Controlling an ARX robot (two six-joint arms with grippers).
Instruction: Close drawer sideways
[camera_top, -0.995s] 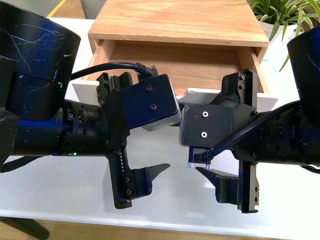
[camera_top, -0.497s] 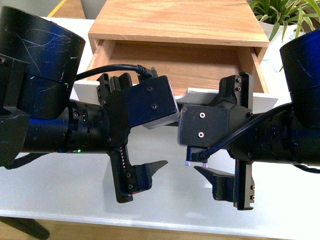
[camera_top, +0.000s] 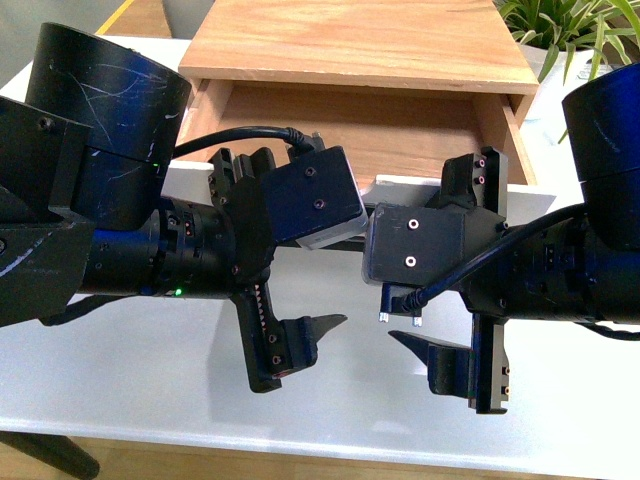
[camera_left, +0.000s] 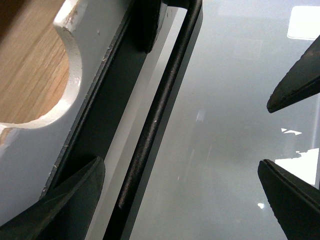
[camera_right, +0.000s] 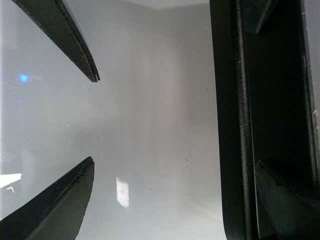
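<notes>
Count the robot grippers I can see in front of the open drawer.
2. The left gripper sits open at the drawer front's left half; the right gripper sits open at its right half. None appear hidden.

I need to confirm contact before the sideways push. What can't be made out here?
- Left wrist view: whether the left gripper touches the bar handle; its finger blocks the gap.
- Right wrist view: same for the right gripper; handle dark, cropped.
- Front view: most of the drawer front, behind both grippers.

Drawer front (camera_top: 405, 183) mostly behind left arm (camera_top: 110, 200), right arm (camera_top: 570, 280); plant (camera_top: 560, 25) cropped
</notes>
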